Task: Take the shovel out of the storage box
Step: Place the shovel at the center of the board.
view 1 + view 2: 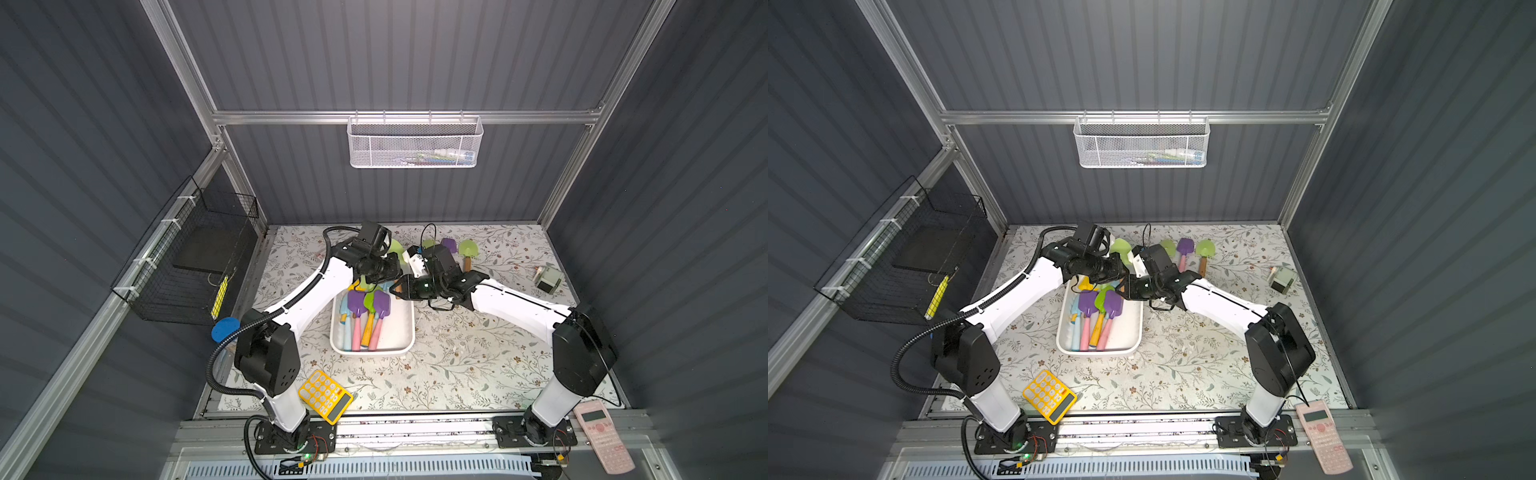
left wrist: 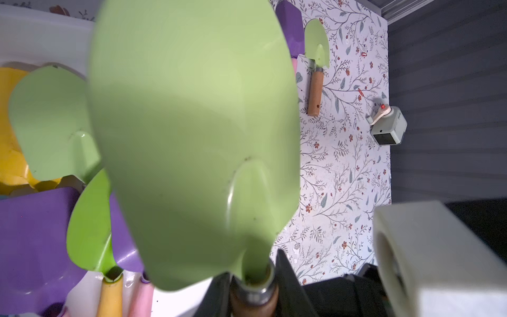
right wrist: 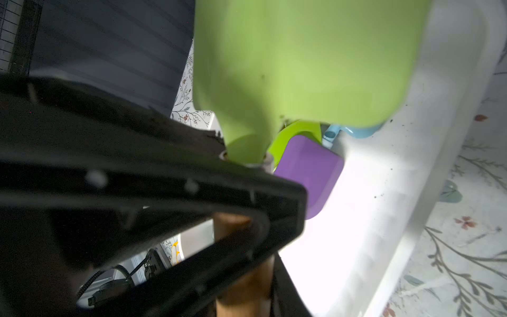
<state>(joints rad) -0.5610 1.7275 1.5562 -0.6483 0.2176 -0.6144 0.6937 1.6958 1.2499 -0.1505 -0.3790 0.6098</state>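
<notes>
Now you look to be mid hand-over above the far end of the white shallow plastic storage box. It sits on the floral tablecloth between the arms, with purple, green and yellow toy shovels lying in it.

Your left gripper has its jaws set against either side of the metal collar of the pale green metal shovel with a brown wooden handle, which is lifted clear of the box. Your right gripper is pressed together lower down on that same wooden handle.

I judge the safe order to be this: check that the right grip is firm, let the left jaws spread fully, then back the left arm away. After that, swing right toward the small green wooden-handled shovel lying on the cloth, keeping the blade high over the box rim.

The left gripper's frame blocks most of the right wrist view, so you cannot see where the right pads make contact. In both top views the arms hide the handle.
</notes>
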